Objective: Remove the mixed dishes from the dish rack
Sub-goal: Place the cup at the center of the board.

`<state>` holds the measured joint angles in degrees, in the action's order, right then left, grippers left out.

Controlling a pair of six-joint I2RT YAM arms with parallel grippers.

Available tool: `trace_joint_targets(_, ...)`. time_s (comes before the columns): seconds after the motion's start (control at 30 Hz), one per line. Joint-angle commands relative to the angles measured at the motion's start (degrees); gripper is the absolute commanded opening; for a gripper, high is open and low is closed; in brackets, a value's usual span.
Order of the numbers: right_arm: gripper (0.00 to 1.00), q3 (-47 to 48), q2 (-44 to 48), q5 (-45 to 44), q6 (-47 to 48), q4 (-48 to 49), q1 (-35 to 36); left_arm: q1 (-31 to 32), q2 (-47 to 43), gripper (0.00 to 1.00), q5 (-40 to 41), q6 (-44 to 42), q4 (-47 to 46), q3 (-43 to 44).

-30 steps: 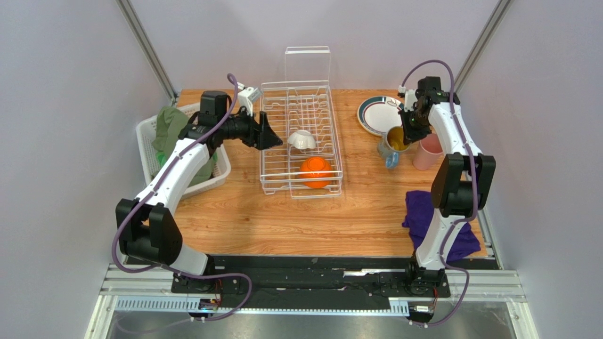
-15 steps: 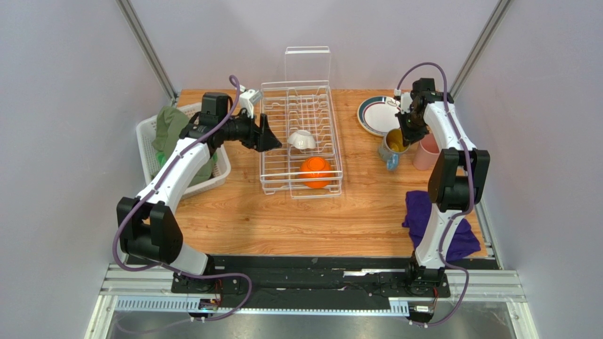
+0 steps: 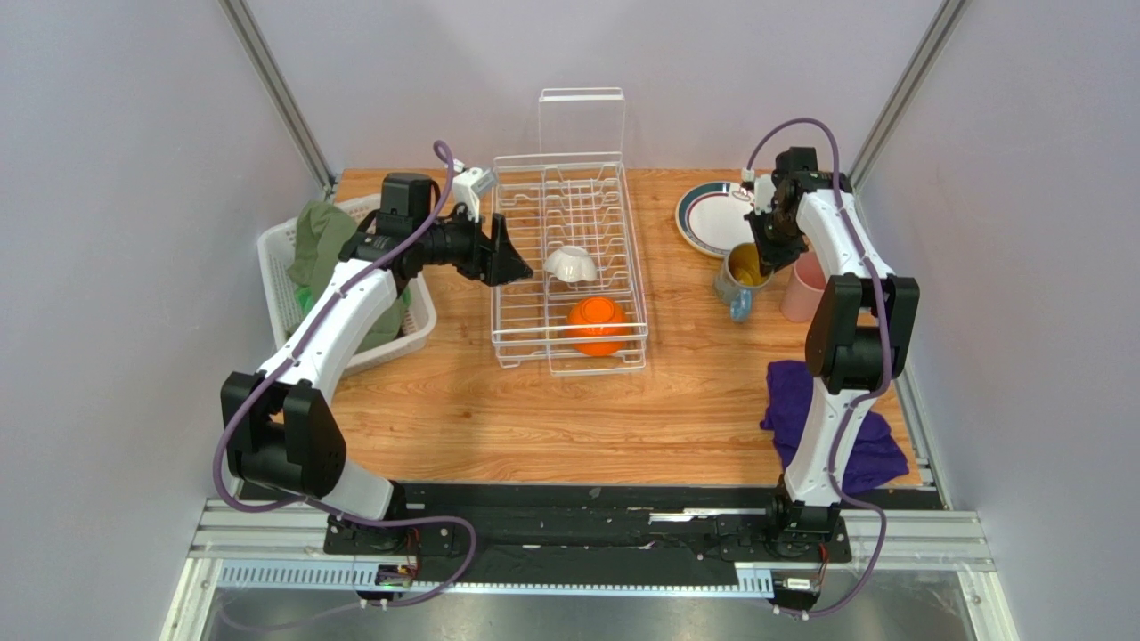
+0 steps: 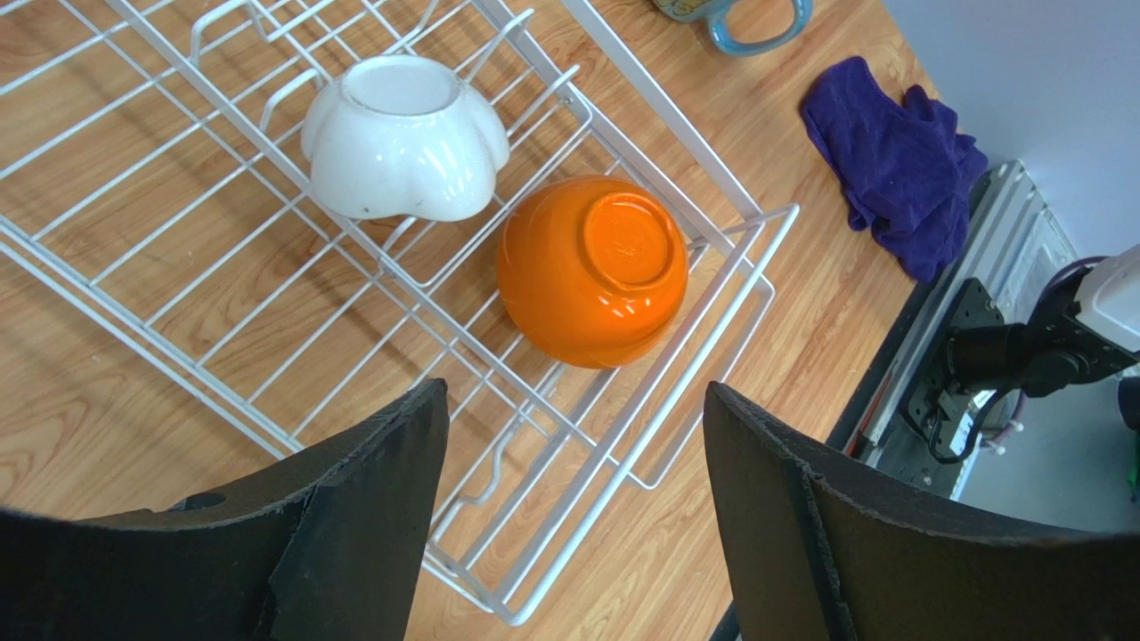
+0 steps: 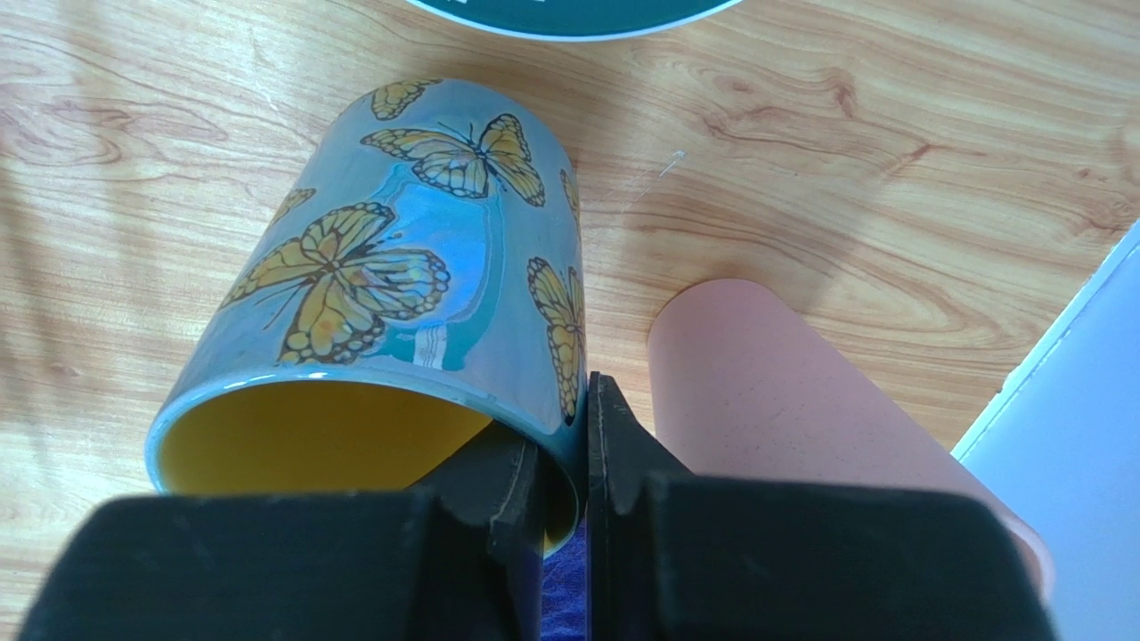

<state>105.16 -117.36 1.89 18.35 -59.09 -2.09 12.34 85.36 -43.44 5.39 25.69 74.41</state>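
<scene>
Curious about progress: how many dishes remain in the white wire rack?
2: a small white cup upside down at the white wire rack's middle, an orange bowl upside down beside it.

Bright, even, diffuse light fills all three views, with soft, faint shadows on the light wooden counter [image 3: 535, 414]. The glossy orange bowl [image 4: 593, 271] shows only mild sheen. The blue butterfly-patterned mug [image 5: 402, 267] is sharp, while the right hand [image 5: 585, 428] looms dark and slightly blurred at the bottom edge.
</scene>
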Motion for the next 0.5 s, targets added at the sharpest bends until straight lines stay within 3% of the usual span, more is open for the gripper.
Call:
trace_joint_targets(0.0, 0.12, 3.9, 0.7, 0.0, 0.4, 1.7, 0.4, -0.2, 0.2, 0.78, -1.0, -2.0, 0.1, 2.1)
trace_joint_targets(0.27, 0.29, 3.6, 0.6, -0.8, 0.0, 1.8, 0.7, -0.2, 0.8, 0.78, -0.3, -2.9, 0.4, 1.9)
trace_joint_targets(0.47, 0.36, 3.9, 0.6, -1.5, -0.2, 1.4, 0.8, -0.2, 0.6, 0.78, -0.3, -3.1, 0.6, 1.9)
